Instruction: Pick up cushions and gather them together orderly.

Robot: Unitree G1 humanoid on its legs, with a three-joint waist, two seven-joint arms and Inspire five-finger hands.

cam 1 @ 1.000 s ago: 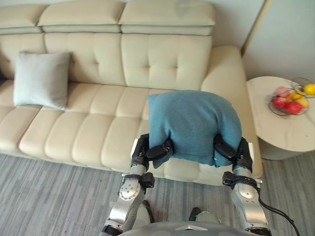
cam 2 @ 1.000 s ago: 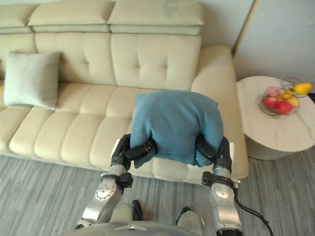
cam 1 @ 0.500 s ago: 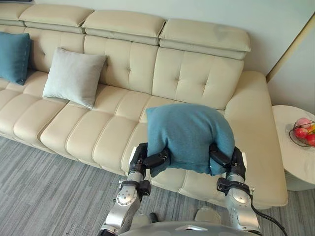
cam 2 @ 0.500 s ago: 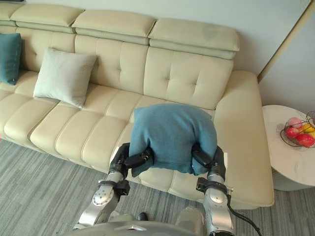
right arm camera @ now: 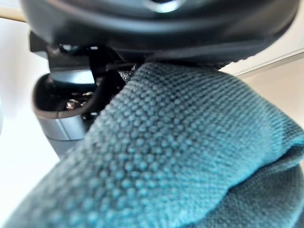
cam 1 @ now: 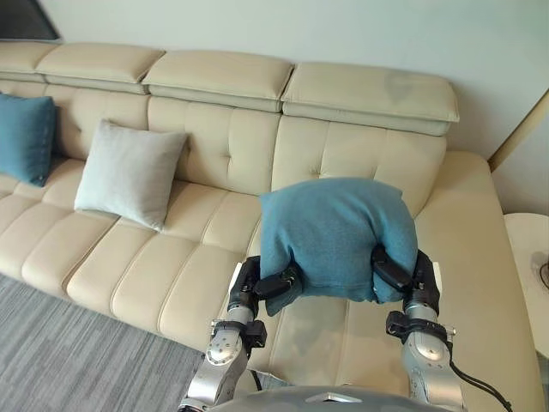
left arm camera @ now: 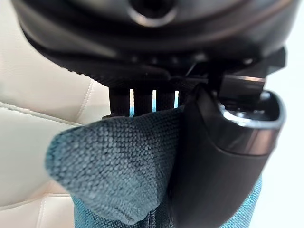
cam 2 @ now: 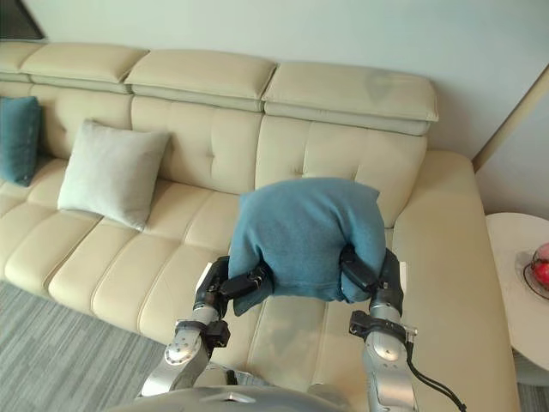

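**Left eye view.** The robot holds a blue cushion point(cam 1: 334, 236) up in front of it, above the seat of the sofa point(cam 1: 360, 154). The left hand point(cam 1: 273, 283) is curled round one bottom corner. The right hand point(cam 1: 390, 273) is curled round the other bottom corner. The cushion stands up tall and puffy, and its wide side goes across from hand to hand.

The grey cushion point(cam 1: 129, 174) leans on the sofa back. The blue cushion is on the robot's right of the grey cushion and well apart from it, with bare seat between them. A far blue cushion point(cam 1: 24, 137) sits near the grey cushion on its other side. I think the held cushion has to go to the robot's left to land beside the grey cushion. The left hand is the one nearer to the grey cushion.

**Right eye view.** Both arms reach up side by side. The two hands are about level, on the side of the held cushion away from the grey cushion's sofa back.

**Left wrist view.** The thumb presses on a fold of blue cloth, and the fingers point(left arm camera: 142, 97) stand in a row behind it. The corner is pinched tight.

**Right wrist view.** Blue cloth bulges right up against the right hand, so this hand has hold of the cushion too.
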